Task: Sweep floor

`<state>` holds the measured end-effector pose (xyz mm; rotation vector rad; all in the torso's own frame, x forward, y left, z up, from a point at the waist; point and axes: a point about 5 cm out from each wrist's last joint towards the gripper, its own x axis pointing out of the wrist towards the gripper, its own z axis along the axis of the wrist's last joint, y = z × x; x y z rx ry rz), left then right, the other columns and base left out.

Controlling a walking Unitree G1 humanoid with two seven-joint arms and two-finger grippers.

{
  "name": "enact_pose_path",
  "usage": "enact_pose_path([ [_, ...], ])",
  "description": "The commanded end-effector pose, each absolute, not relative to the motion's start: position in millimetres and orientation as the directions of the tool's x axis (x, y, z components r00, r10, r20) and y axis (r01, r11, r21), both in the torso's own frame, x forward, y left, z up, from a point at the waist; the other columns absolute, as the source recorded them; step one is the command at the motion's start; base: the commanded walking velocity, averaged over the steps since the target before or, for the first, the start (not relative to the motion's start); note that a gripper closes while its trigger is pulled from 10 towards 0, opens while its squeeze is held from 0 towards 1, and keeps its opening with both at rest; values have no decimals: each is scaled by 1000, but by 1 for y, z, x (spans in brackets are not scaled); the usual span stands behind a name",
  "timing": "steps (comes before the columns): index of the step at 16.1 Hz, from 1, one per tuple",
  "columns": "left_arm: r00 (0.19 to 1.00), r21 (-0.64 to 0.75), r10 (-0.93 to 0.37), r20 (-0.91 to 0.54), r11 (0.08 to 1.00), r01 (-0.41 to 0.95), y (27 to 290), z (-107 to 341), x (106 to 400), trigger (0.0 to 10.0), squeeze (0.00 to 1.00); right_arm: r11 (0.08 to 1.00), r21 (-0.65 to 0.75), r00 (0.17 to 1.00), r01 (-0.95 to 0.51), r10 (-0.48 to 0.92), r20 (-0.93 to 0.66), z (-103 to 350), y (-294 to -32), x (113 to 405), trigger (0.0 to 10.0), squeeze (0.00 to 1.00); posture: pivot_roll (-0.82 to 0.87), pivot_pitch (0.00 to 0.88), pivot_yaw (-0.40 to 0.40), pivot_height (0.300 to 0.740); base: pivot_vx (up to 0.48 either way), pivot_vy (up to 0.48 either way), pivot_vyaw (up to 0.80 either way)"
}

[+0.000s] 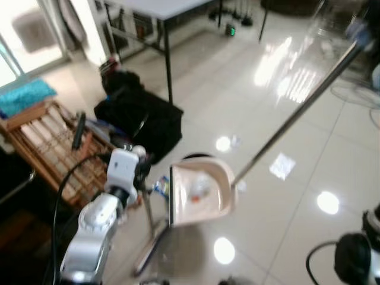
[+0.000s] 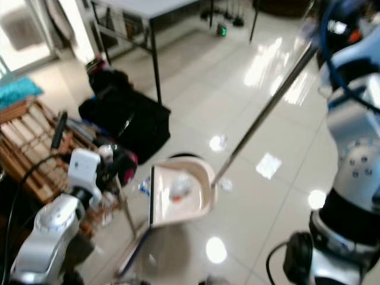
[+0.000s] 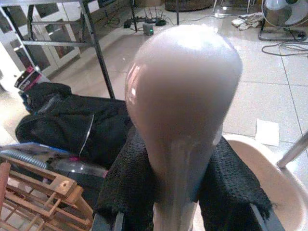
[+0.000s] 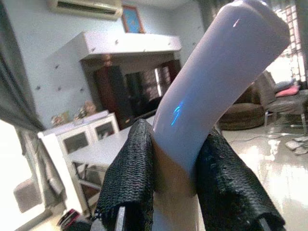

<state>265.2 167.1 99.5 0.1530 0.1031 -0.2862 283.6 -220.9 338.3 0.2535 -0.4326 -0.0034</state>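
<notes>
Glossy pale tiled floor spans the scene, with bright ceiling-light reflections on it; a table with black legs stands at the far side; a black bag lies heaped on the floor below and in front of the table, near the robot's left; a slatted wooden rack lies just left of the bag, with a turquoise cloth beyond it.

Dustpan pole, long and metallic, runs diagonally from upper right down to the dustpan, its lower end at the dustpan's right edge; its pale handle end sits clamped between the right gripper, black padded fingers pressed against both sides of it.

Dustpan, cream coloured, is tilted with its open tray facing the head camera, in front of the bag and between the two arms; small scraps of debris lie inside the tray; the broom's upright handle is pinched by the left gripper, padded fingers closed tight on either side of the stem.

A white paper scrap lies on the tiles right of the dustpan, apart from it; a smaller scrap lies at the pole's lower end.
</notes>
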Motion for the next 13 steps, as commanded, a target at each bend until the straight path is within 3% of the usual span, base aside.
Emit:
enact_pose_path([
  [1, 956, 161, -272, -108, 944, 287, 170, 104, 268, 10000, 0, 967, 244, 885, -68, -54, 463, 344, -218, 277, 10000, 0, -130, 96, 22, 740, 307, 0, 0],
  [13, 947, 141, -307, -100, 937, 319, 165, 103, 272, 10000, 0, 977, 213, 885, -16, -85, 457, 339, -228, 271, 10000, 0, -139, 69, 30, 740, 355, 0, 0],
])
